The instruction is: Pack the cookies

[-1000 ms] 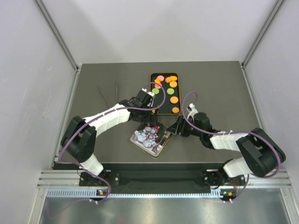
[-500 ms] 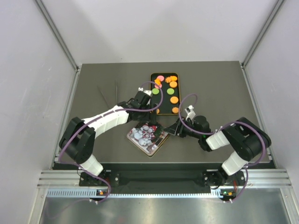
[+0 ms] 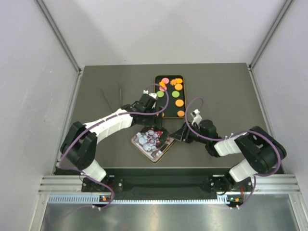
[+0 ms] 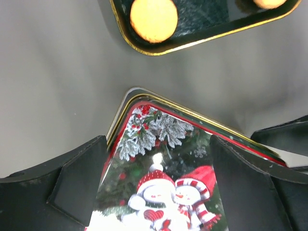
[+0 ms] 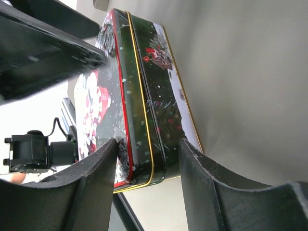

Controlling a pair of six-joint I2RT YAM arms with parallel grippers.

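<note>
The cookies (image 3: 179, 103), orange, green and pink discs, lie in a black gold-rimmed tray (image 3: 156, 84) at the table's middle. Two orange cookies show in the left wrist view, in the tray's (image 4: 202, 41) near corners. A closed snowman Christmas tin (image 3: 152, 140) sits in front of the tray. My left gripper (image 3: 155, 124) is open, its jaws straddling the tin's far corner (image 4: 159, 144). My right gripper (image 3: 175, 136) is closed on the tin's right corner (image 5: 144, 110), gripping it between its fingers.
Two thin dark sticks (image 3: 119, 94) lie on the table left of the tray. Grey walls enclose the table on three sides. The left arm's forearm (image 3: 113, 120) crosses the table left of the tin.
The tin has slid slightly left and away and turned a little. The right gripper has barely moved. The left gripper has stayed at the tin's far corner.
</note>
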